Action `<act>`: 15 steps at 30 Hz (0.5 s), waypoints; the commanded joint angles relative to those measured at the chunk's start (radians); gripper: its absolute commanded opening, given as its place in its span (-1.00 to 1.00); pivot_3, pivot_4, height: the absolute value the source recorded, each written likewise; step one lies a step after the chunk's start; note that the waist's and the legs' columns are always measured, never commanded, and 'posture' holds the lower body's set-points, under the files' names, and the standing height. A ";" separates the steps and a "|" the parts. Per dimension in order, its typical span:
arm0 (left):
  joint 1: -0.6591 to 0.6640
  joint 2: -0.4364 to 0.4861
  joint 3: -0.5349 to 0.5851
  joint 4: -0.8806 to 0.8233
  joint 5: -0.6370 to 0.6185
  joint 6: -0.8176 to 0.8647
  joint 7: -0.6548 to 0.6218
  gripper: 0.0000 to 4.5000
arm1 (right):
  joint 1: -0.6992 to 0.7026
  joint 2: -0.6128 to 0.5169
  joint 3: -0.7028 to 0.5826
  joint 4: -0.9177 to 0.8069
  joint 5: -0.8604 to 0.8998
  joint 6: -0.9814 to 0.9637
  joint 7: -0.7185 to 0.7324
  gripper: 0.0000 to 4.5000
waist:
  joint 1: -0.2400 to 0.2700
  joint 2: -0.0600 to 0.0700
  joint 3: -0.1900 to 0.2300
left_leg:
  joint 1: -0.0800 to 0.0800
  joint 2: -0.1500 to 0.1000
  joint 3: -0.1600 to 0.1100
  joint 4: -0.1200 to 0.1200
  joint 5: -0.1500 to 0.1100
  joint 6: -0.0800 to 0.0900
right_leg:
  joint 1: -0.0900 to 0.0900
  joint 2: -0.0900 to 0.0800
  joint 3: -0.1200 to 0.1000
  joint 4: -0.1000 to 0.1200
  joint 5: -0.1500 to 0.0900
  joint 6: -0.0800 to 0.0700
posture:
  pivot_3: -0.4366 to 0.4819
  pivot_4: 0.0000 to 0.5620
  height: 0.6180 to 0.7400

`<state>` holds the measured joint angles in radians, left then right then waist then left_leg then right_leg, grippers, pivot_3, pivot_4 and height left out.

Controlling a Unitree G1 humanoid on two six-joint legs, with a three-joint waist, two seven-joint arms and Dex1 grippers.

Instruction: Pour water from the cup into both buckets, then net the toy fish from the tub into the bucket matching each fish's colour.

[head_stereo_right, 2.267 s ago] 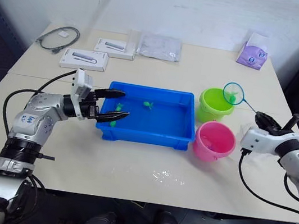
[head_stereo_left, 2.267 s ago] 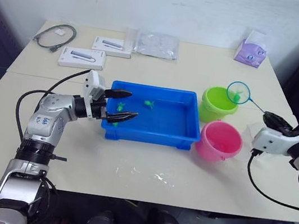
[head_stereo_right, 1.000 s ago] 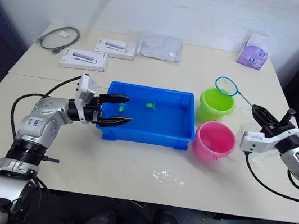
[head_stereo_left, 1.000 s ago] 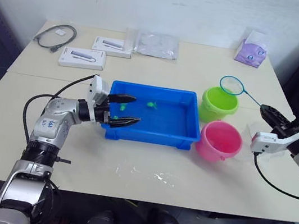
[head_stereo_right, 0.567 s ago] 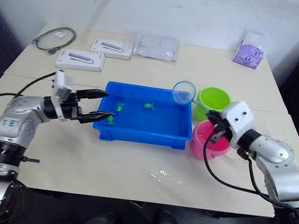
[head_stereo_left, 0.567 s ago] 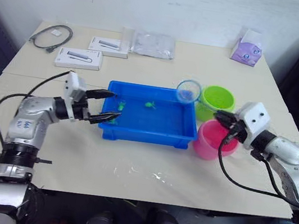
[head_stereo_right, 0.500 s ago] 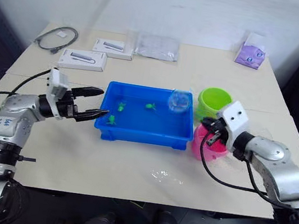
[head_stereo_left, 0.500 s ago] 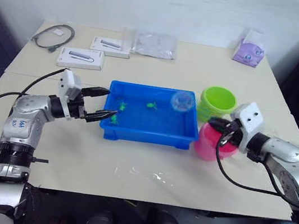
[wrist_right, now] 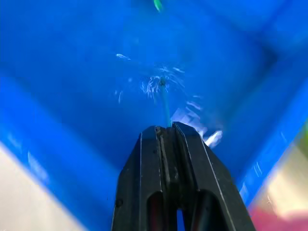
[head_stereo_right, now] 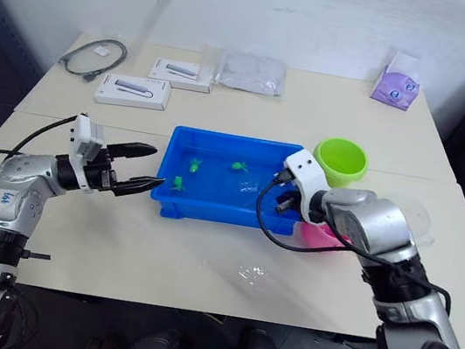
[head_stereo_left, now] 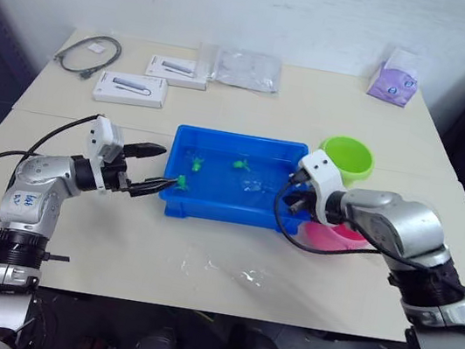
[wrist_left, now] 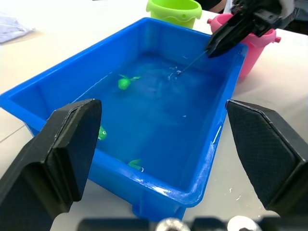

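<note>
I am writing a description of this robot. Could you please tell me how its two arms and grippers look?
Both arms are silver-grey metal with black joint rings and loose black cables. Each wrist has a white block. The left gripper and right gripper have two black pointed fingers. The left forearm carries a small label with blue handwriting.

Fish (head_stereo_left: 240, 164) in tub (head_stereo_left: 209, 209), buckets (head_stereo_left: 348, 156) right.

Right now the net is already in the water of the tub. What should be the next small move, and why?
Probably sweep the net toward the nearest green fish. The right end effector is shut on the handle, whose end dips into the water of the blue tub, apart from the fish, so nothing is scooped yet. The left end effector is open at the tub's other end.
</note>
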<state>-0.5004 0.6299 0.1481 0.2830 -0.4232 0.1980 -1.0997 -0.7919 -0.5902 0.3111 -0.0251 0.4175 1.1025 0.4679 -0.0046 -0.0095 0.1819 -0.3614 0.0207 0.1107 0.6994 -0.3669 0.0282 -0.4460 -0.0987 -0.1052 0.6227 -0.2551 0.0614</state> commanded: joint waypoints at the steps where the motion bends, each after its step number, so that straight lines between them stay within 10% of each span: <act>1: 0.000 0.008 0.019 -0.037 -0.010 0.000 0.011 0.97 | -0.022 0.038 -0.009 0.028 -0.053 -0.040 -0.006 -1.00 | -0.001 0.000 0.000 | 0.000 0.000 0.000 0.000 0.000 0.000 | 0.000 0.000 0.000 0.000 0.000 0.000 | -0.05 -0.47 1.00; 15: 0.020 -0.009 0.018 -0.083 -0.031 0.035 0.036 0.97 | 0.201 -0.009 -0.173 -0.229 -0.069 -0.245 0.083 -1.00 | 0.000 0.000 0.000 | -0.003 -0.001 -0.002 0.000 0.000 0.000 | -0.001 0.000 -0.002 -0.002 0.000 0.001 | -0.05 -0.47 1.00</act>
<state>-0.4850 0.6242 0.1496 0.2389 -0.4320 0.2315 -1.0656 -0.5977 -0.5849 0.1874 -0.1745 0.3346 0.8657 0.5387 -0.0044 -0.0095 0.1819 -0.3647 0.0201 0.1083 0.6997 -0.3668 0.0282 -0.4466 -0.0984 -0.1076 0.6212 -0.2549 0.0619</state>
